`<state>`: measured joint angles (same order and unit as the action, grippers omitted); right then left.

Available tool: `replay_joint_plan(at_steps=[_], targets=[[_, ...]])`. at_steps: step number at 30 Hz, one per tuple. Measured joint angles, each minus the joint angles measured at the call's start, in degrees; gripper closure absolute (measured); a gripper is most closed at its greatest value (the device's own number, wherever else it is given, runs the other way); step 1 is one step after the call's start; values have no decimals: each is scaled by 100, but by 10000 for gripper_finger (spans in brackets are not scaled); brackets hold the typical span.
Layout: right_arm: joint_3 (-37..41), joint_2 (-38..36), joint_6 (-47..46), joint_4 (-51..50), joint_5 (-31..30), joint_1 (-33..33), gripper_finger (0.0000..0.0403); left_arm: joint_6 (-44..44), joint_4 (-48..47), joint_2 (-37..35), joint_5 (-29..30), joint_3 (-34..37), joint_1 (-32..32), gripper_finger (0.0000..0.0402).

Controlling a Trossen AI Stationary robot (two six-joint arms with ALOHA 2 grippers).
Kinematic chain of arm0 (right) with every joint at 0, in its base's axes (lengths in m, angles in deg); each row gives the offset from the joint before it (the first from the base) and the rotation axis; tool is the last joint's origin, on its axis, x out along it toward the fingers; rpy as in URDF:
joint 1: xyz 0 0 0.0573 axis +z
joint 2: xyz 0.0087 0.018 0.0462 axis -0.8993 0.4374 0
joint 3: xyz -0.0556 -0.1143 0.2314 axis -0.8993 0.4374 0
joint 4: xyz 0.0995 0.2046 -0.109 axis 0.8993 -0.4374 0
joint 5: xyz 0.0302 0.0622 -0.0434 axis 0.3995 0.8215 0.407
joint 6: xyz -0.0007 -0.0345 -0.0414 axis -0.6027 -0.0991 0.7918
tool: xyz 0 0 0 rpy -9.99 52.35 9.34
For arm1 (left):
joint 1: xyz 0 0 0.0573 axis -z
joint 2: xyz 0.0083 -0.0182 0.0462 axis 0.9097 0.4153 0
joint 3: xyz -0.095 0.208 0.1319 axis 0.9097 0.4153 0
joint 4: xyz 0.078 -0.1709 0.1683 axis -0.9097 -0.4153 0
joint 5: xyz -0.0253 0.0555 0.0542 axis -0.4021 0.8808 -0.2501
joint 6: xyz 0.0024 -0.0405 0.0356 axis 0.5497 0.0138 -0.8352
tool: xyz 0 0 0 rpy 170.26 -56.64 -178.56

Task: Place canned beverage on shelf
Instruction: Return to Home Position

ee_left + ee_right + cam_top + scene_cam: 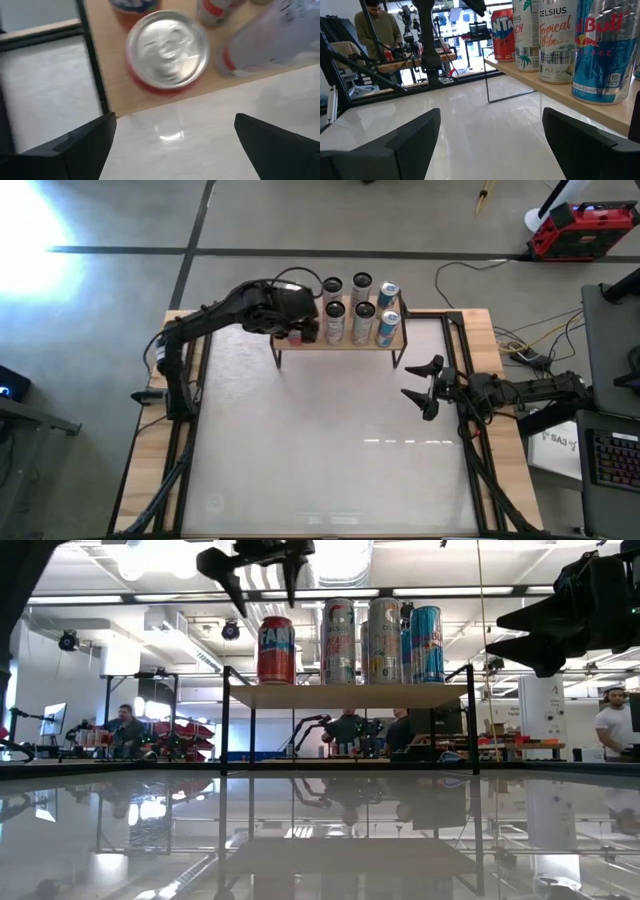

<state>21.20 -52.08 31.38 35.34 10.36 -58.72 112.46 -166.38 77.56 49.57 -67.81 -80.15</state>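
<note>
Judging by the orange soda can standing at one end of the shelf, only retreat remains: left gripper spread empty above it, right gripper spread empty well aside.

The counter has a glossy white top edged in light wood, with black rails along its sides. The shelf stands on thin black legs at the counter's far edge as the low view sees it, near the middle of that edge. Cans stand upright and close together on its tan wooden top: an orange soda can at the left end, pale slim cans in the middle, and blue-and-silver cans at the right end.
</note>
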Motion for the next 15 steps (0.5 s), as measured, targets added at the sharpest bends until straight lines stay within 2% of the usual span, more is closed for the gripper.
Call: replay_joint_plan(at_steps=[4, 10, 13, 15], targets=[[0, 0, 1, 2, 0, -1, 69, -36, 2, -639, 61, 840, 65, 19], [-1, 0, 1, -4, 0, -1, 69, 167, 129, -2284, -109, 2859, 138, 31], [1, 0, 2, -4, 0, -2, 69, 221, 591, -3080, 243, 3853, 242, 31], [0, 0, 0, -4, 0, -1, 69, -140, 942, -3568, 705, 4460, 347, 31]])
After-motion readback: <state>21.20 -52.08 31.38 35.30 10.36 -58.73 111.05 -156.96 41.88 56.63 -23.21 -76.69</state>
